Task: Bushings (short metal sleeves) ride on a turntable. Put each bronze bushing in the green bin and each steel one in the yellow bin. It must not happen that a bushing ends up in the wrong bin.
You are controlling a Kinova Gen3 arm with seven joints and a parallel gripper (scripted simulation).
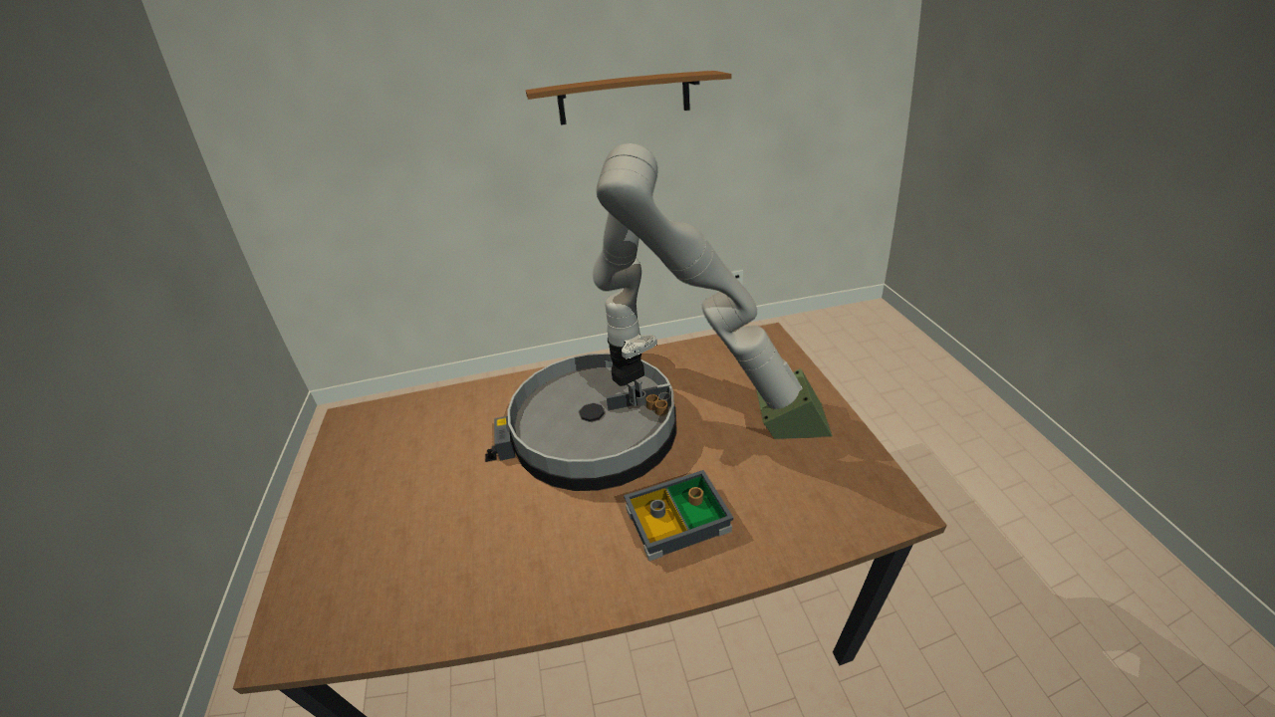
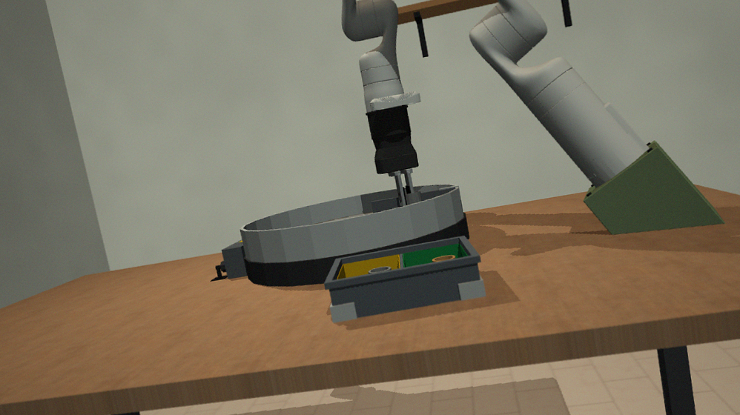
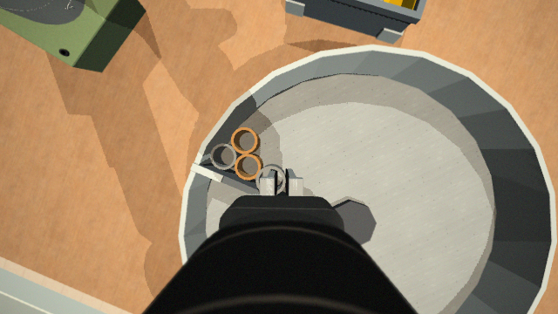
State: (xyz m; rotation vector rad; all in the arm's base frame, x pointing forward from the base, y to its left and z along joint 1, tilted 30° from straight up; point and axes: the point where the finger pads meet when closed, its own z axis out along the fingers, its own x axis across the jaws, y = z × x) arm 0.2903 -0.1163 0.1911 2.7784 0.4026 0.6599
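Observation:
My gripper [image 1: 634, 397] [image 2: 406, 195] [image 3: 281, 177] reaches down into the grey turntable [image 1: 570, 457] [image 2: 330, 233] [image 3: 501, 131] near its rim. It is shut on the wall of a steel bushing [image 3: 271, 166], one finger inside the ring and one outside. Right beside it stand two bronze bushings [image 3: 244, 139] [image 3: 248, 166] [image 1: 660, 405] and another steel bushing [image 3: 220, 154], bunched against a pale stop bar [image 3: 205, 171]. The yellow bin [image 1: 663, 528] [image 2: 356, 268] holds a steel bushing [image 1: 657, 506] [image 2: 378, 269]. The green bin [image 1: 708, 512] [image 2: 428, 254] holds a bronze bushing [image 1: 696, 492] [image 2: 442, 258].
The two bins share a grey tray [image 1: 686, 546] [image 2: 404, 291] [image 3: 349, 13] in front of the turntable. A dark hub [image 1: 589, 411] [image 3: 355, 218] sits at the turntable's middle. The green robot base [image 1: 793, 414] [image 2: 653, 192] [image 3: 65, 26] stands to the right. A small motor box [image 1: 499, 432] sits at the turntable's left.

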